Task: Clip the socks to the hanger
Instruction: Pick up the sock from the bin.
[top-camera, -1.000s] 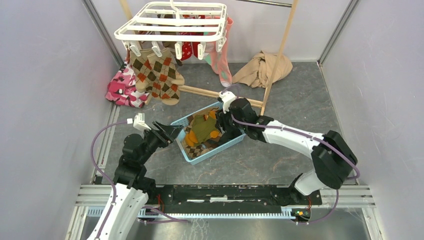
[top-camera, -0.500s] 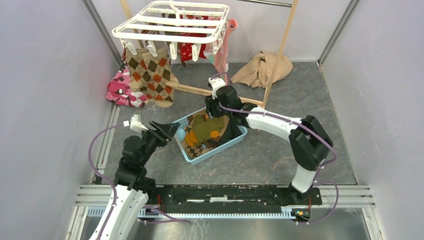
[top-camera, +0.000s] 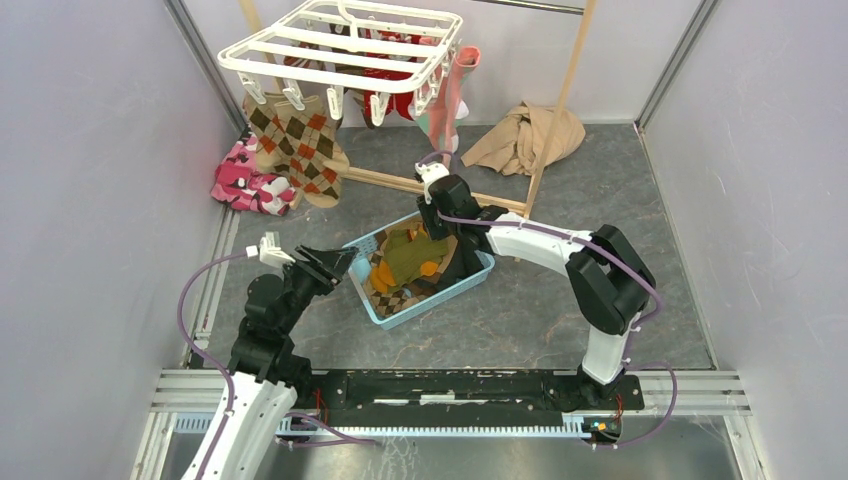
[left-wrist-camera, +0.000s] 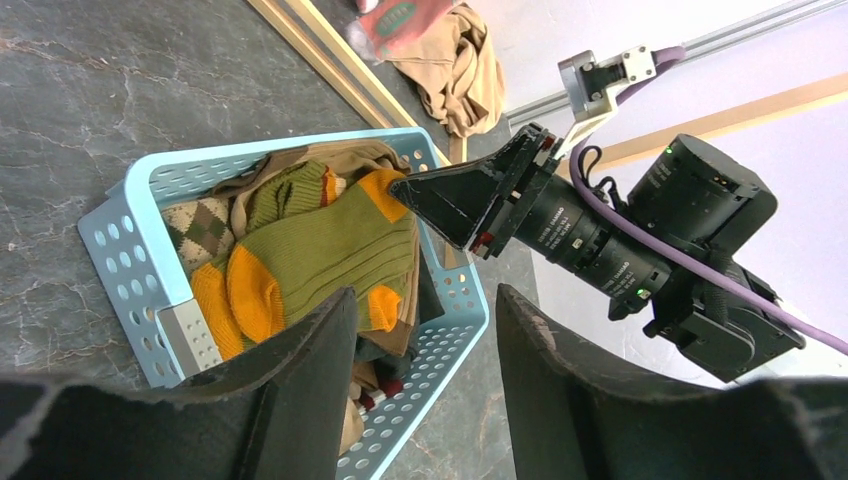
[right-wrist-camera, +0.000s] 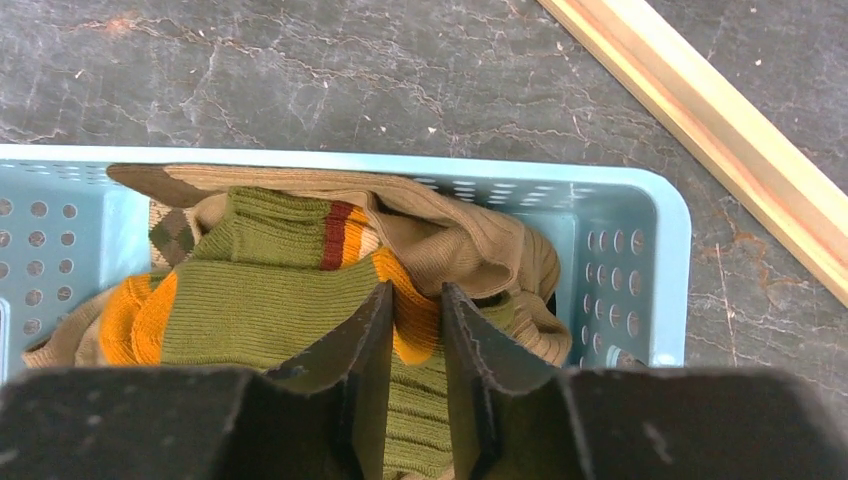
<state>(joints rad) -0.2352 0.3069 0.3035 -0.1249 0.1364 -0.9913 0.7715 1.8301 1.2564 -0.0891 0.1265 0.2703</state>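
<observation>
The white hanger (top-camera: 340, 50) hangs at the back with argyle socks (top-camera: 295, 145), red socks (top-camera: 385, 100) and a pink sock (top-camera: 445, 105) clipped under it. More socks fill the blue basket (top-camera: 372, 300); an olive green sock (right-wrist-camera: 260, 310) with orange heels lies on top, beside a taupe one (right-wrist-camera: 450, 235). My right gripper (right-wrist-camera: 415, 295) reaches into the basket's far end, its jaws pinched narrow on that sock's orange heel. My left gripper (left-wrist-camera: 425, 310) hovers open over the basket's far-left corner, holding nothing.
A pink camouflage garment (top-camera: 248, 180) lies on the floor at the left, under the hanger. A beige cloth (top-camera: 525, 135) is heaped at the back right against a thin wooden pole (top-camera: 560, 100). A wooden bar (right-wrist-camera: 720, 140) runs along the floor just behind the basket.
The right gripper moved a little at the basket's far end and narrowed its jaws onto the olive sock's heel. The hanger swung leftward. The left jaws closed a little.
</observation>
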